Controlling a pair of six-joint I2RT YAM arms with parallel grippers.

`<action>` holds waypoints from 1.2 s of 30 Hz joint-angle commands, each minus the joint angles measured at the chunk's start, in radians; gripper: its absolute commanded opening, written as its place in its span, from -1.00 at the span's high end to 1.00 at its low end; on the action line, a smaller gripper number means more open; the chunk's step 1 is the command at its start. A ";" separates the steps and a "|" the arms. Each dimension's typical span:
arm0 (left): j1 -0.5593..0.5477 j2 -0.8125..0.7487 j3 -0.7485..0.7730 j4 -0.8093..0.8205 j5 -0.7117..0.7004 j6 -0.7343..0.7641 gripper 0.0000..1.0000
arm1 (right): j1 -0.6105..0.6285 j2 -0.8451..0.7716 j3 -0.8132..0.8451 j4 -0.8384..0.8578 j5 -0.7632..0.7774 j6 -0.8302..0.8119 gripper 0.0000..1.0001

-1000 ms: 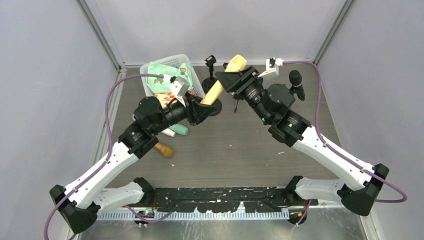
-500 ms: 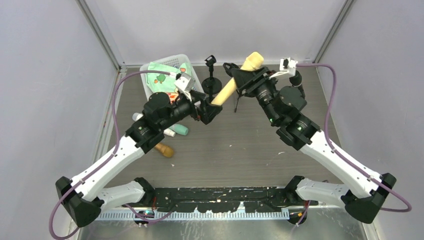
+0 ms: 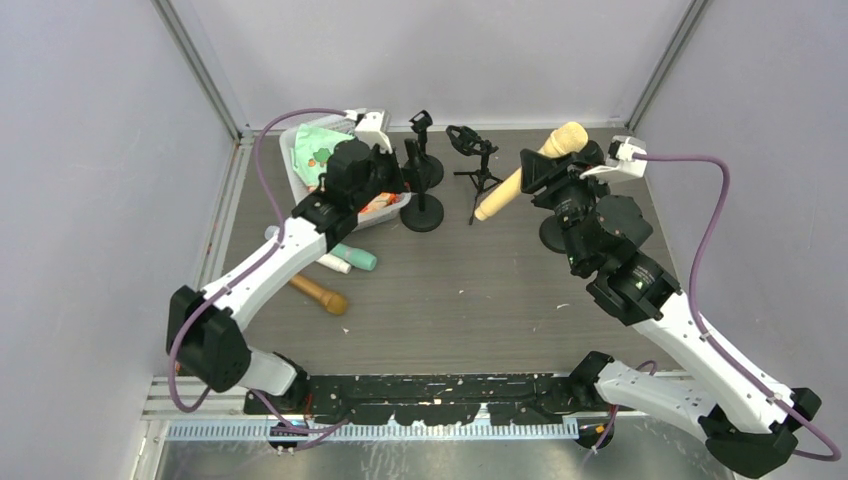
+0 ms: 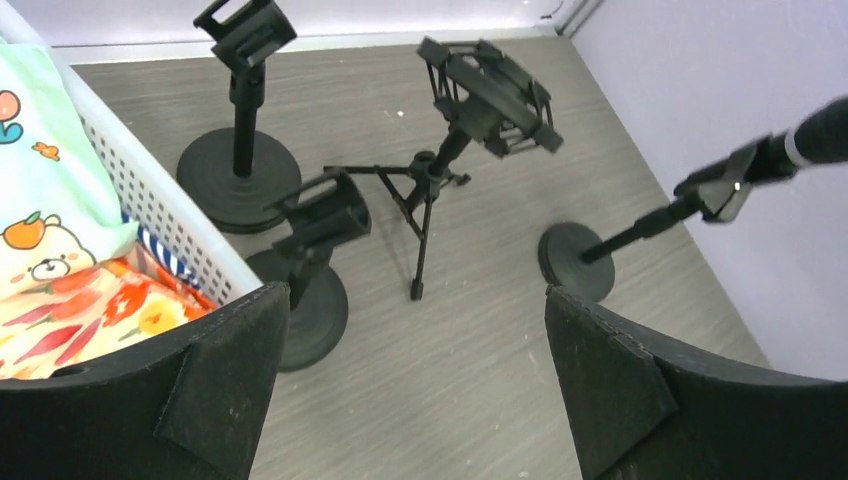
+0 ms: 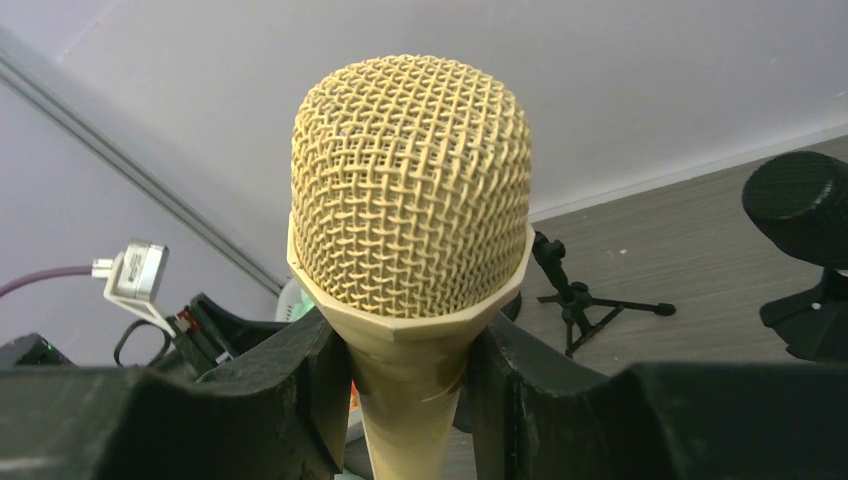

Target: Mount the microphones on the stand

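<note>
Basket point(image 4: 160, 220) holds printed cloth point(image 4: 45, 150); left gripper point(image 4: 415, 370) gapes empty, right gripper point(image 5: 405, 375) clamps cream microphone point(image 5: 410, 190).

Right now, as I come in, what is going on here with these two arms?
The right fingers are shut on the cream microphone and hold it in the air. The left fingers are open and empty, above the basket edge, facing the empty tripod stand. A black microphone already sits on a stand at the right. The brown microphone and the mint green microphone lie on the table.
</note>
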 commanded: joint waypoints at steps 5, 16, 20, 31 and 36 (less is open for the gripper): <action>-0.001 0.160 0.159 0.052 -0.171 -0.180 -1.00 | -0.004 -0.066 -0.033 -0.019 0.062 -0.025 0.99; -0.002 0.304 0.258 -0.033 -0.285 -0.204 -1.00 | -0.004 -0.122 -0.049 -0.061 0.073 -0.027 0.99; -0.001 0.363 0.285 -0.026 -0.238 -0.237 -0.85 | -0.004 -0.140 -0.058 -0.068 0.079 -0.026 0.99; 0.000 0.423 0.290 -0.017 -0.247 -0.279 -0.50 | -0.004 -0.175 -0.066 -0.098 0.096 -0.025 0.99; 0.001 0.429 0.295 -0.009 -0.246 -0.285 -0.34 | -0.004 -0.181 -0.071 -0.105 0.100 -0.026 0.99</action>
